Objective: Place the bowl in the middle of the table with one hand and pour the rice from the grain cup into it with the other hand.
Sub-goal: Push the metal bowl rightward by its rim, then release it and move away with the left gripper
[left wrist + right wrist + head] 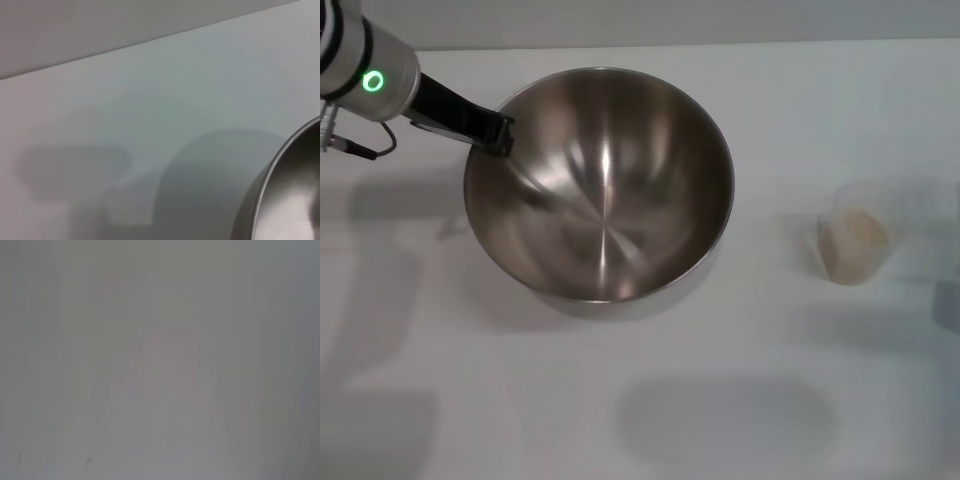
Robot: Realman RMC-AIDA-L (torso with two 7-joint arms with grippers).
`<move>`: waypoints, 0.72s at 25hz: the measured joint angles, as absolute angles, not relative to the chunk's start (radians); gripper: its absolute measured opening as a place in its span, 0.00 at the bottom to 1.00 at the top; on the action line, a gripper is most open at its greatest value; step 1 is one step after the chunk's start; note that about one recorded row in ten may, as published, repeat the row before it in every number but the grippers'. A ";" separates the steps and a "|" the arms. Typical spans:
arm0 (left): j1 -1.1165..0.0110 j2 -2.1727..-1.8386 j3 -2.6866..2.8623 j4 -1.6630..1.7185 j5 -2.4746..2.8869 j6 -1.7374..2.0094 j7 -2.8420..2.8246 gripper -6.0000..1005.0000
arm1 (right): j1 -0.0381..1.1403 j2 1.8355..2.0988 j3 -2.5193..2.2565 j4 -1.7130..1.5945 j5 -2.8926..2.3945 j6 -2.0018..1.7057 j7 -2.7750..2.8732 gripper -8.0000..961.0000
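The large steel bowl (605,190) is near the middle of the white table (620,420) in the head view and is tilted. My left gripper (500,135) comes in from the upper left and is shut on the bowl's far-left rim. The bowl's rim also shows in the left wrist view (272,200). The frosted grain cup (855,235) stands upright to the right of the bowl, apart from it, with pale rice (860,235) inside. My right gripper is out of view; the right wrist view shows only bare white surface.
The table's far edge (720,45) runs along the top of the head view. A soft shadow (720,420) lies on the table in front of the bowl.
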State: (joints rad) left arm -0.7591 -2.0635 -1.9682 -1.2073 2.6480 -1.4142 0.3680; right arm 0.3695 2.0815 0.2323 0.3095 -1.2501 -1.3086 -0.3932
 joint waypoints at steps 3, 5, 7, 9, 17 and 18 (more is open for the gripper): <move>-0.770 -2.062 -1.967 -1.163 2.650 -1.383 0.378 0.02 | 0.368 2.082 0.234 0.312 -1.250 -1.313 -0.398 0.67; -0.774 -2.061 -1.967 -1.140 2.660 -1.365 0.380 0.02 | 0.367 2.082 0.234 0.313 -1.250 -1.319 -0.400 0.67; -0.777 -2.061 -1.966 -1.121 2.665 -1.354 0.381 0.02 | 0.366 2.081 0.233 0.314 -1.250 -1.325 -0.401 0.67; -0.780 -2.061 -1.964 -1.105 2.672 -1.344 0.382 0.02 | 0.366 2.082 0.232 0.314 -1.250 -1.327 -0.401 0.67; -0.792 -2.061 -1.933 -1.085 2.699 -1.347 0.384 0.02 | 0.365 2.082 0.228 0.314 -1.250 -1.327 -0.403 0.67; -0.792 -2.061 -1.933 -1.085 2.699 -1.347 0.384 0.02 | 0.365 2.082 0.227 0.314 -1.250 -1.327 -0.403 0.67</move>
